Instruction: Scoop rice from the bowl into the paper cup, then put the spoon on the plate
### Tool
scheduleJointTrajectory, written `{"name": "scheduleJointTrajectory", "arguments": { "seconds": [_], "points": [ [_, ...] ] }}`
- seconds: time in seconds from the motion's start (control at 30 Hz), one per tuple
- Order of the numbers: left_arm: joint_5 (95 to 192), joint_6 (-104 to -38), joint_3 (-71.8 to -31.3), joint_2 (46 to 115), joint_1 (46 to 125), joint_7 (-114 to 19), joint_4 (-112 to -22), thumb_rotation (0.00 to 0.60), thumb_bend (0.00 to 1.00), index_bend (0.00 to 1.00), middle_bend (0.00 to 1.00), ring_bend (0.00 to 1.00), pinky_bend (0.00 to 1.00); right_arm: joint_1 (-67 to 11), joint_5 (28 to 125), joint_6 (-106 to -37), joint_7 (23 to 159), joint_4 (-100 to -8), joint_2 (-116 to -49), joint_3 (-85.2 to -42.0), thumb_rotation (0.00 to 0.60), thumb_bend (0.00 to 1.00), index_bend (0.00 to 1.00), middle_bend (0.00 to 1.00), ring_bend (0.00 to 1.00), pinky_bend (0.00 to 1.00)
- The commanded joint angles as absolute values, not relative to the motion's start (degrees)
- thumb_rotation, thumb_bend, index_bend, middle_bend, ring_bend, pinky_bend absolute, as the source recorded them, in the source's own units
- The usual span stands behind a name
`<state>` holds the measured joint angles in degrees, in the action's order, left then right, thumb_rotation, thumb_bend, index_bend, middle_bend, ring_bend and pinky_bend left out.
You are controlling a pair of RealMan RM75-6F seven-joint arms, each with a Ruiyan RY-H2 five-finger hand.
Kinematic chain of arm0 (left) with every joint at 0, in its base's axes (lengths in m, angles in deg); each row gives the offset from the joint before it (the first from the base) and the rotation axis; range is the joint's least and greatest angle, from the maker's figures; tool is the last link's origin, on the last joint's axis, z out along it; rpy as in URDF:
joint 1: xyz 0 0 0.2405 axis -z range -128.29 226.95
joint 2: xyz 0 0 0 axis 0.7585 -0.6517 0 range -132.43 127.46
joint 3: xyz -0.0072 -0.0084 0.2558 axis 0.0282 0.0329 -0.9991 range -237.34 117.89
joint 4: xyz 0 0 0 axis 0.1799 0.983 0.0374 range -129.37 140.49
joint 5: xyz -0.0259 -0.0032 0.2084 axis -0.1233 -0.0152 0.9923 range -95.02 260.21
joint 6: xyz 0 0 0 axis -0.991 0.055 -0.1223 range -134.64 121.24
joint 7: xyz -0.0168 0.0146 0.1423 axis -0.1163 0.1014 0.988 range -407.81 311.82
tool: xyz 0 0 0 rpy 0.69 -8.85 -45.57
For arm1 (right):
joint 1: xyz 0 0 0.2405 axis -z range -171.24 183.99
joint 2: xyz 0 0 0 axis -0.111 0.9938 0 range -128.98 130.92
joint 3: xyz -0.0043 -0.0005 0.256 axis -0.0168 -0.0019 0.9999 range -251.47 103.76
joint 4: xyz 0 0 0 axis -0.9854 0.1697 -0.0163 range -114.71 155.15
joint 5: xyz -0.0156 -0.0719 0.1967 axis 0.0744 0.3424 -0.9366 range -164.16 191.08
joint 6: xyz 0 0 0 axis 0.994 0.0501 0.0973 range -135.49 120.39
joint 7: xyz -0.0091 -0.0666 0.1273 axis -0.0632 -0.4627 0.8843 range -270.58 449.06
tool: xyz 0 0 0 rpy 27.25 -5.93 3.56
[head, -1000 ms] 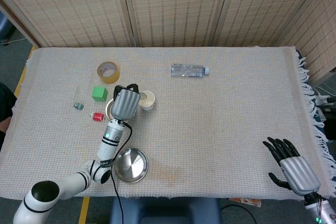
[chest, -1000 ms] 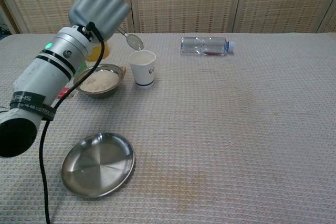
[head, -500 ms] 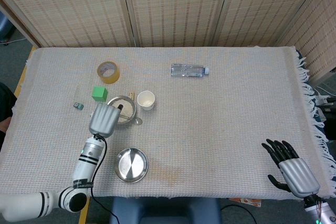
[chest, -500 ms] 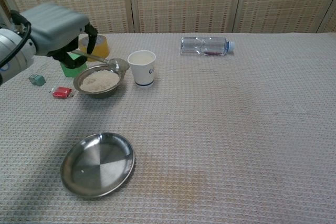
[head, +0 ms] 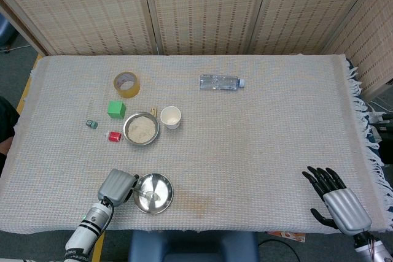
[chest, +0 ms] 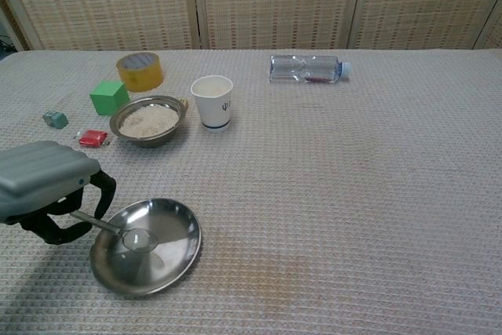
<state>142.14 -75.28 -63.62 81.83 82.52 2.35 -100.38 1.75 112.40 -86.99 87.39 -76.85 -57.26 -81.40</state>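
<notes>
Steel plate near the tabletop's front edge receives the spoon, its handle gripped by the left hand; behind sit the rice bowl and paper cup. Far right, the right hand rests empty, fingers spread.

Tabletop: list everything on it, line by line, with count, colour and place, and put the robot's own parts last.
Bowl: one, metal, holding white rice, left of the cup.
Paper cup: one, white, upright, right of the bowl.
Plate: one, metal, near front left edge.
Spoon: one, metal, its bowl resting in the plate.
Tape roll: one, yellow, far left.
Block: one, green, left of the bowl.
Small red item: one, beside the bowl.
Small teal item: one, furthest left.
Bottle: one, clear, lying on its side, far centre.
Cloth: one, beige, covering the table.
Left hand: grey, holds the spoon handle.
Right hand: grey and black, empty, front right corner.
</notes>
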Motion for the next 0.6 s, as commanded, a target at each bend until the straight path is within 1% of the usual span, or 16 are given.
{"name": "scheduleJointTrajectory", "arguments": {
  "seconds": [0.03,0.23,0.43,0.47,0.6],
  "points": [
    [142.3,-75.6,-63.7,82.6,82.4,3.1,-101.3,0.600,0.40,0.76,1.00,1.00,1.00,1.7,112.5,-87.1,87.6,-76.8,-57.2,-81.4,0.600,0.21,0.00,0.00,0.00,0.00],
    [142.3,-75.7,-63.8,85.6,82.8,5.7,-99.7,0.600,0.40,0.75,1.00,1.00,1.00,1.7,112.6,-87.2,87.8,-76.7,-57.1,-81.4,0.600,0.21,0.00,0.00,0.00,0.00],
    [143.4,-75.7,-63.7,87.7,82.6,5.2,-97.1,0.600,0.40,0.70,1.00,1.00,1.00,1.9,112.7,-87.5,87.8,-76.7,-57.2,-81.4,0.600,0.21,0.00,0.00,0.00,0.00],
    [143.3,-75.4,-63.6,87.7,82.7,5.1,-96.7,0.600,0.40,0.66,1.00,1.00,1.00,1.9,112.5,-87.5,87.8,-76.8,-57.2,-81.3,0.600,0.21,0.00,0.00,0.00,0.00],
    [142.5,-74.5,-63.2,87.3,82.9,4.2,-97.2,0.600,0.40,0.43,1.00,1.00,1.00,2.0,112.3,-87.5,87.6,-76.8,-57.4,-81.2,0.600,0.21,0.00,0.00,0.00,0.00]
  ]
}}
